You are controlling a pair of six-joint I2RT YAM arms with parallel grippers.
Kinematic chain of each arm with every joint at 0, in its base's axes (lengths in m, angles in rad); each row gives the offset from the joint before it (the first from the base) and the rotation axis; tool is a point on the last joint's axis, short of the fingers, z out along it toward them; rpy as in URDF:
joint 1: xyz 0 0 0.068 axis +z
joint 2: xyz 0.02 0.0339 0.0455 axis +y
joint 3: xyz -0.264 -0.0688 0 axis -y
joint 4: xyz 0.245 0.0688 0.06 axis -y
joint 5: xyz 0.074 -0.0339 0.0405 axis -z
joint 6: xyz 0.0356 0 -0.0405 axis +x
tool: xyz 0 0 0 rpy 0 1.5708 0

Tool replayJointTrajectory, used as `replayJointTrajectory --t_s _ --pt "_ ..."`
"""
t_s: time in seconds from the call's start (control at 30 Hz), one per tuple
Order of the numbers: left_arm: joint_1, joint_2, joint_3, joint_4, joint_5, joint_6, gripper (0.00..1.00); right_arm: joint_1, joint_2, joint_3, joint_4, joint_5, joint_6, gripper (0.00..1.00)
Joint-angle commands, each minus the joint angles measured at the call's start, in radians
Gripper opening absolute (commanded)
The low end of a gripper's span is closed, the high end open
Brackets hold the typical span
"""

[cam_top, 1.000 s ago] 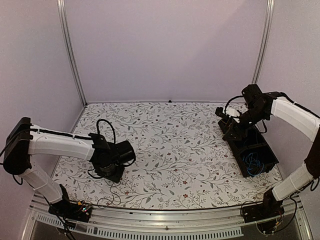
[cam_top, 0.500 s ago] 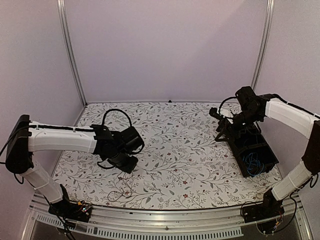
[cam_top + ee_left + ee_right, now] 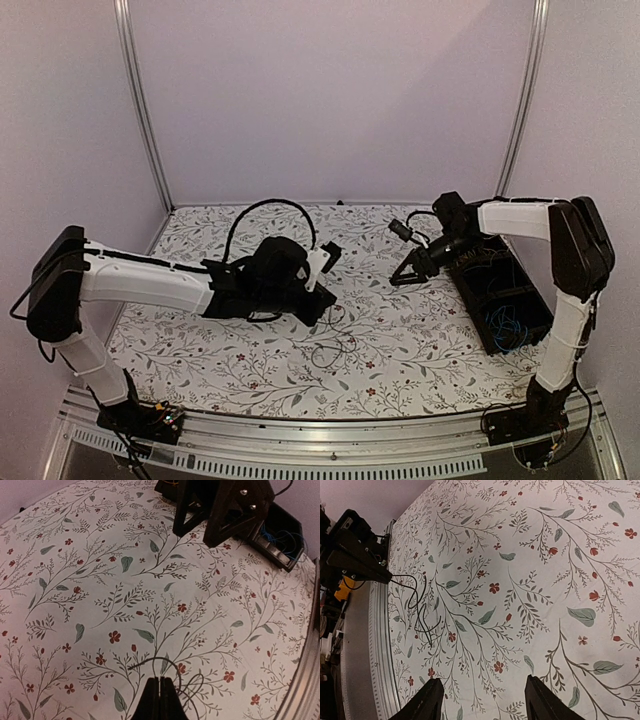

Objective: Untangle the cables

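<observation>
Plainly, the left gripper (image 3: 159, 686) has its two fingers pressed flat together. The dark cable (image 3: 155, 658) springs out right at their tips, so I judge it pinched there; the right wrist view shows the same wire leaving those tips. From that pinch the cable hangs above the flowered table (image 3: 400, 340) in a few loose loops just below the gripper. Its length runs roughly from the grip toward the near edge.

The right gripper (image 3: 484, 702) has its fingers well apart with nothing between them, and it points across the table at the left one. The dark cable lies to its left, well apart from it, with bare cloth between. The left arm is therefore by far the nearer, and the right would likely need to travel leftward and lower to meet the hanging part.

The blue cables (image 3: 507, 325) sit in the black bin (image 3: 530, 300) by the right arm, on the opposite side of the right gripper from the dark cable. Neither gripper touches them.
</observation>
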Motion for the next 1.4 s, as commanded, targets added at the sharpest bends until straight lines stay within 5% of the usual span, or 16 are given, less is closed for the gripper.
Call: replayJointTrajectory --t_s 0.0,0.13,0.63,1.0,1.2,1.3,1.37 --pt "-0.049 0.006 -0.019 0.244 0.035 0.097 0.00 0.043 0.104 0.083 -0.062 -0.228 0.054 0.61" --pt "-0.058 0.007 -0.031 0.336 0.051 0.104 0.00 0.066 0.185 0.145 -0.123 -0.381 0.064 0.64" --pt "-0.074 0.027 -0.021 0.396 0.041 0.126 0.00 0.142 0.266 0.198 -0.218 -0.530 0.063 0.61" --pt "-0.074 0.060 0.010 0.399 0.003 0.141 0.00 0.143 0.239 0.185 -0.297 -0.587 -0.007 0.31" --pt "-0.075 0.067 0.011 0.397 -0.023 0.139 0.00 0.144 0.237 0.189 -0.316 -0.588 -0.048 0.00" --pt "-0.075 0.050 -0.017 0.397 -0.035 0.130 0.01 0.142 0.232 0.204 -0.329 -0.578 -0.060 0.00" --pt "-0.075 0.033 -0.038 0.382 -0.044 0.116 0.16 0.142 0.231 0.223 -0.346 -0.565 -0.077 0.00"
